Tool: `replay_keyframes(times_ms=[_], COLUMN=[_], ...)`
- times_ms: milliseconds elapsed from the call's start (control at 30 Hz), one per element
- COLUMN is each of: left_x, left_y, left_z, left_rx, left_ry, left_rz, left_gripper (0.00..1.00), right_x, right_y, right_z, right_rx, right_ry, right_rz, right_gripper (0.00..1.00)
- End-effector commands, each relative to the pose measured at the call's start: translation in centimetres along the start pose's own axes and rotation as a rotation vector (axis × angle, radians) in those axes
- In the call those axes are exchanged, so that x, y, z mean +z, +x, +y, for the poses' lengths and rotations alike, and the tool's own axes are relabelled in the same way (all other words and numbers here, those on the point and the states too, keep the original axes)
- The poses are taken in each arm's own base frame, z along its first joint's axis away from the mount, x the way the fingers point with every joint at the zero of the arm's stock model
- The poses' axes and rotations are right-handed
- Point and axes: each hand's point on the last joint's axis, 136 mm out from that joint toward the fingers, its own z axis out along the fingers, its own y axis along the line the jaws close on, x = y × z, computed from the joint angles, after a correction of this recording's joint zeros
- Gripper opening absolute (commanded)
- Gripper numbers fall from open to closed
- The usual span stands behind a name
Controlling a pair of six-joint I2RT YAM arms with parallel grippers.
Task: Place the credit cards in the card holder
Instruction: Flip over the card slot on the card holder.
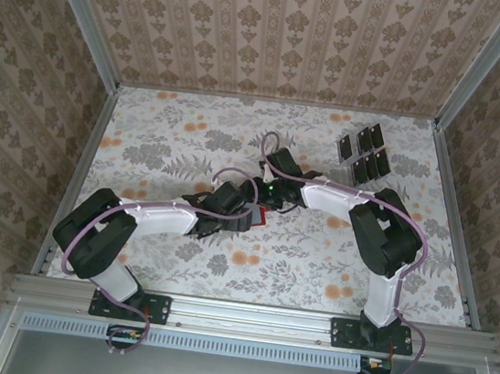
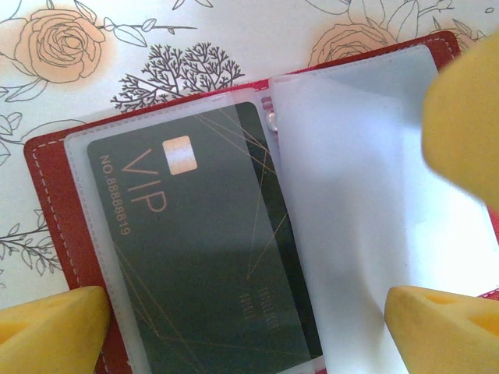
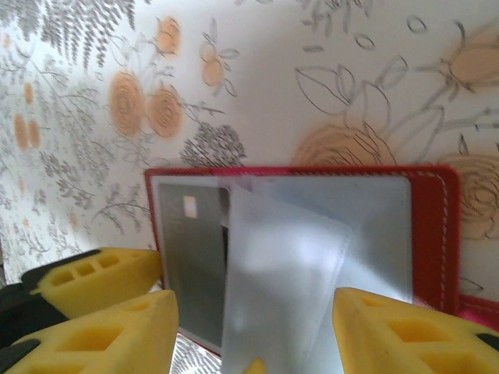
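Note:
The card holder (image 2: 54, 226) lies open on the flowered table, a red wallet (image 3: 437, 234) with clear plastic sleeves. One dark credit card (image 2: 195, 249) marked VIP, with a gold chip, sits inside the left sleeve (image 3: 191, 257). A loose sleeve page (image 3: 288, 288) stands half lifted in the middle. My left gripper (image 2: 245, 335) is open, its yellow fingers (image 2: 47, 327) straddling the wallet's near edge. My right gripper (image 3: 253, 335) is open too, with the lifted page between its fingers. Both grippers meet over the wallet (image 1: 263, 215) at the table's middle. Several black cards (image 1: 365, 151) lie at the back right.
A yellow finger (image 2: 468, 117) of the other arm hangs over the wallet's right half. Aluminium rails (image 1: 81, 174) and patterned walls close in the table on three sides. The right arm (image 1: 382, 232) reaches in from the right.

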Motion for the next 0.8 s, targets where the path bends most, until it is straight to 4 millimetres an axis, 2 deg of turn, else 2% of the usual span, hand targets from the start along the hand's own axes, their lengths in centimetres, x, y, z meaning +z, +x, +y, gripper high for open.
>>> replay_keyframes(times_ms=[0,233,467,767], left_x=[0.5,0.5,-0.1,-3.5], left_y=[0.9,0.8,0.0,-3.0], left_z=[1.1,1.1,0.8,0.8], left_rx=[0.001,0.001,0.002,-0.022], left_ry=[-0.039,-0.038,-0.022,0.012], left_rz=[0.020,0.016,-0.001,-0.103], left_gripper=[1.00,1.00,1.00,1.00], right_x=[0.0,1.6,2.5,2.4], right_y=[0.5,1.5,1.9,1.8], right_z=[-0.5,-1.5,-1.5,-0.8], right_rx=[0.030,0.053,0.069,0.076], right_ry=[-0.002,0.001,-0.022,-0.054], right_rz=[0.007,0.048,0.074,0.073], right_gripper=[0.57,0.57,0.57,0.57])
